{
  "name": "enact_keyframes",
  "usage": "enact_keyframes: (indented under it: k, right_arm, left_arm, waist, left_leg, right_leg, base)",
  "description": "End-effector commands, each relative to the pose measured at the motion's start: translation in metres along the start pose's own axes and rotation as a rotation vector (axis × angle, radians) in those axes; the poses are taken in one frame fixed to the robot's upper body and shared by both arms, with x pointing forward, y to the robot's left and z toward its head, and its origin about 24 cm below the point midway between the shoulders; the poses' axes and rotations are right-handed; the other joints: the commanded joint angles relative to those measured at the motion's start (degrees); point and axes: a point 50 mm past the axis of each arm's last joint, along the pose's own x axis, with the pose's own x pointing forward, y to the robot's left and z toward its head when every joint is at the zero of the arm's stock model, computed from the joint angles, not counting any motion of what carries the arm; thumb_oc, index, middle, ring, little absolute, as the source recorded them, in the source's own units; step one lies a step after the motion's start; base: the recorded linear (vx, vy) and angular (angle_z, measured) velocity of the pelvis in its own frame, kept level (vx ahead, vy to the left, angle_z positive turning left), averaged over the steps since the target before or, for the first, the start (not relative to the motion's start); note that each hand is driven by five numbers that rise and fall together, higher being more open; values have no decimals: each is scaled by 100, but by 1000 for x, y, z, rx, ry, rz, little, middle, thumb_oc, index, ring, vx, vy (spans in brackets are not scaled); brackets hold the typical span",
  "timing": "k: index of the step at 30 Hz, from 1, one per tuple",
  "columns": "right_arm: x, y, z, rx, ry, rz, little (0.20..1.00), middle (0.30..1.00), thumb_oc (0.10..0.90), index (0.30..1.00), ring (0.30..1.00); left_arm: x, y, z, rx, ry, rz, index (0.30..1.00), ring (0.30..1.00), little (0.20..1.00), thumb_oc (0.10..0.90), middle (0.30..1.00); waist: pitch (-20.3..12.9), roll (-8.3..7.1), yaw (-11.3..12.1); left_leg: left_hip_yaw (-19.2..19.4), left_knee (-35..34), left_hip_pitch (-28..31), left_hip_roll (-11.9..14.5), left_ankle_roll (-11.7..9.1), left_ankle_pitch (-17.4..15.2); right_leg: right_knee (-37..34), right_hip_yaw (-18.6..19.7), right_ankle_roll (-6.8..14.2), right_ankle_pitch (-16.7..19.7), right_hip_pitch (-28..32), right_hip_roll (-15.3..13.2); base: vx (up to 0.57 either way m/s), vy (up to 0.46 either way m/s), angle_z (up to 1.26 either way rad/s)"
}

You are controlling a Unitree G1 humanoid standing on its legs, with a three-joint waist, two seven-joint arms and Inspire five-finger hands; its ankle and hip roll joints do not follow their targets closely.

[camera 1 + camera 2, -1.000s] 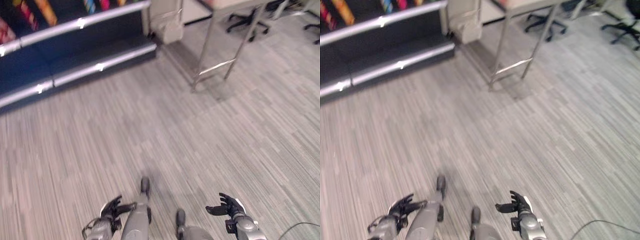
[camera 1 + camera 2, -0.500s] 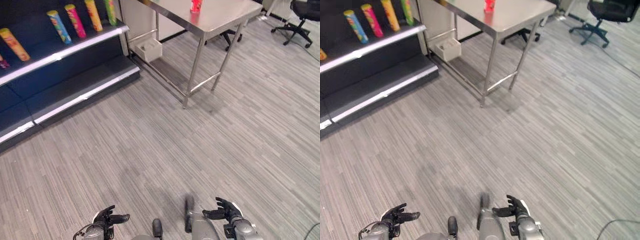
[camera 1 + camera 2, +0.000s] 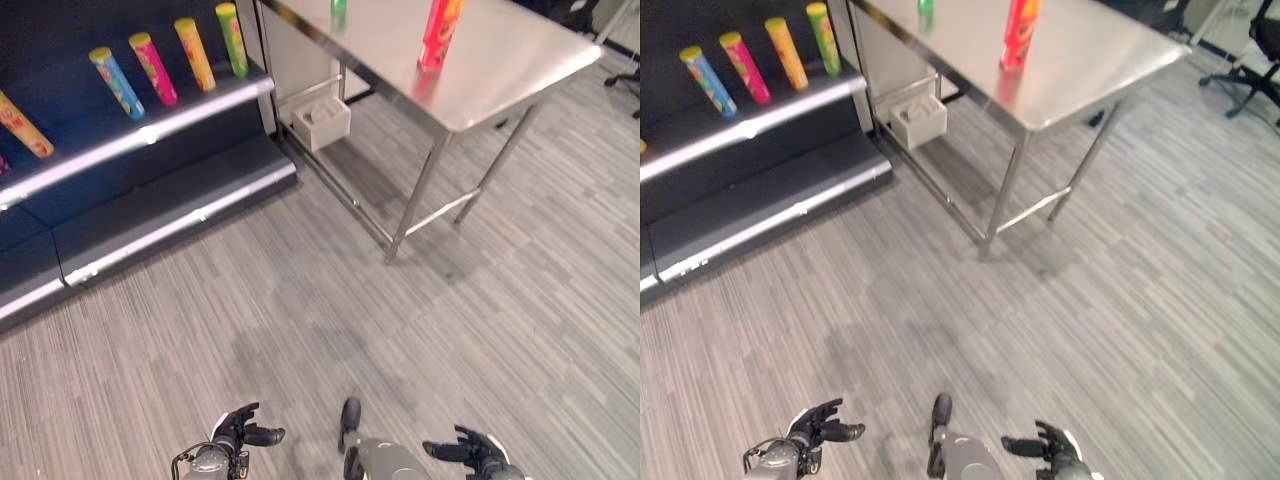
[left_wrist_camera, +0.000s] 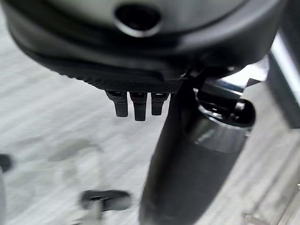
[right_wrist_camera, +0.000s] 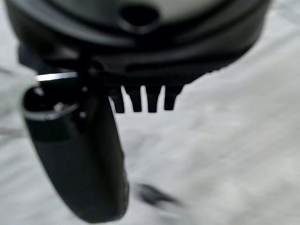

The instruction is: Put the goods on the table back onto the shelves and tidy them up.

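Several tubes (image 3: 159,68) are seen on the shelf (image 3: 150,130) at upper left. A red tube (image 3: 439,32) and a green item (image 3: 339,5) are left on the surface (image 3: 500,70). The left hand (image 3: 240,434) and right hand (image 3: 478,453) are held low, relaxed open and empty.

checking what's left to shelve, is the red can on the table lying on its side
No, the red can stands upright on the steel table, near its front edge.
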Motion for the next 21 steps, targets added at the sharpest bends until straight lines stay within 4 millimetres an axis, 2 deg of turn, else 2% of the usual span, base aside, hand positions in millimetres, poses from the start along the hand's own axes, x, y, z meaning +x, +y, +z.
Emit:
enact_keyframes:
  k: [1,2,3,4,5,6,7,8,9,12,13,15,16,17,19,21]
  right_arm:
    - [-3,-19,-13,-44,54,-45,900,900,800,900,900]
    - [0,-20,-4,-48,29,-49,900,900,800,900,900]
    - [0,-20,-1,-46,19,-50,900,900,800,900,900]
    - [1,-20,3,-41,0,-51,900,900,800,900,900]
    - [1,-20,9,-46,-25,-53,900,900,800,900,900]
    - [1,-20,9,-46,-25,-52,900,900,800,900,900]
    - [2,-20,12,-63,-36,-52,900,900,800,900,900]
    - [2,-20,13,-76,-38,-54,900,900,800,900,900]
    - [3,-20,14,-79,-37,-62,900,900,800,900,900]
    - [3,-16,12,-89,-28,-47,900,900,800,900,900]
    - [3,-15,10,-93,-22,-46,900,900,800,900,900]
    - [3,-11,7,-95,-3,-36,900,900,800,900,900]
    - [4,-7,5,-97,10,-23,900,900,800,900,900]
    - [4,-4,4,-101,17,-13,900,900,800,900,900]
    - [4,-3,0,-107,38,-10,900,900,800,900,900]
    - [4,-2,-1,-105,49,-9,900,900,800,900,900]
  left_arm:
    - [-2,20,2,36,-18,49,900,900,900,800,900]
    - [-2,19,3,21,-25,50,900,900,900,800,900]
    - [-2,18,2,9,-23,49,900,900,900,800,900]
    - [-2,17,2,7,-24,45,900,900,900,800,900]
    - [-3,16,-1,9,-21,41,900,900,900,800,900]
    - [-3,16,-1,9,-21,42,900,900,900,800,900]
    - [-4,16,-5,5,-7,44,900,900,900,800,900]
    - [-4,16,-7,3,-3,48,900,900,900,800,900]
    - [-4,16,-10,6,15,51,900,900,900,800,900]
    - [-5,16,-17,10,42,53,900,900,900,800,900]
    - [-5,17,-18,15,45,56,900,900,900,800,900]
    - [-6,19,-23,18,62,63,900,900,900,800,900]
    - [-7,21,-25,26,72,71,900,900,900,800,900]
    - [-7,24,-25,30,73,77,900,900,900,800,900]
    - [-7,28,-22,32,68,89,900,900,900,800,900]
    - [-6,31,-18,30,55,97,900,900,900,800,900]
  waist:
    - [122,-217,106]
    - [237,-295,263]
    - [258,-358,344]
    - [297,-360,430]
    - [325,-329,564]
    - [313,-343,558]
    - [309,-195,726]
    - [286,-129,808]
    - [307,-94,891]
    - [259,-46,891]
    - [239,5,894]
    - [114,-21,905]
    - [3,-75,927]
    - [-44,-102,932]
    - [-88,-143,952]
    - [-80,-140,952]
  left_leg:
    - [259,-435,-406,-117,672,334]
    - [534,-171,-993,-2,888,85]
    - [635,-328,-1310,7,986,-42]
    - [717,-704,-1485,55,1060,-176]
    - [772,-1752,-1640,88,1091,-179]
    - [773,-1791,-1637,71,1093,-147]
    - [464,-3114,-1689,97,973,383]
    - [204,-3551,-1854,104,906,675]
    - [-83,-4219,-1999,103,723,964]
    - [-39,-4428,-1815,188,670,997]
    - [-34,-4408,-1702,231,658,1121]
    - [150,-4375,-1552,231,689,1039]
    - [344,-4352,-1447,190,786,923]
    - [441,-4363,-1359,172,845,845]
    - [570,-4343,-1245,89,998,674]
    - [643,-4334,-1127,-4,1140,541]
  right_leg:
    - [-215,619,1048,37,124,-236]
    - [-244,760,1013,-116,384,-265]
    - [-256,820,1027,-170,494,-325]
    - [-256,905,1061,-226,610,-342]
    - [-256,995,1131,-332,749,-354]
    - [-256,992,1132,-328,735,-369]
    - [-256,1115,1164,-485,927,-236]
    - [-256,1199,1161,-552,1012,-164]
    - [-256,1367,1154,-691,1251,-131]
    - [-256,1515,1208,-791,1388,-111]
    - [-256,1555,1227,-857,1469,-116]
    - [-256,1717,1311,-938,1549,-341]
    - [-244,1801,1431,-897,1540,-561]
    - [-137,1848,1482,-896,1506,-666]
    - [184,1931,1605,-885,1357,-840]
    - [820,1993,1731,-790,1037,-944]
  base:
    - [322,-227,-36]
    - [321,-168,-39]
    - [372,-87,-38]
    - [380,56,-49]
    - [285,72,-59]
    - [393,151,-50]
    - [353,121,-54]
    - [588,178,-47]
    - [372,87,-51]
    - [258,109,-94]
    - [241,186,-98]
    - [334,348,-74]
    - [388,411,-92]
    - [302,327,-83]
    - [197,230,-75]
    - [136,226,-15]
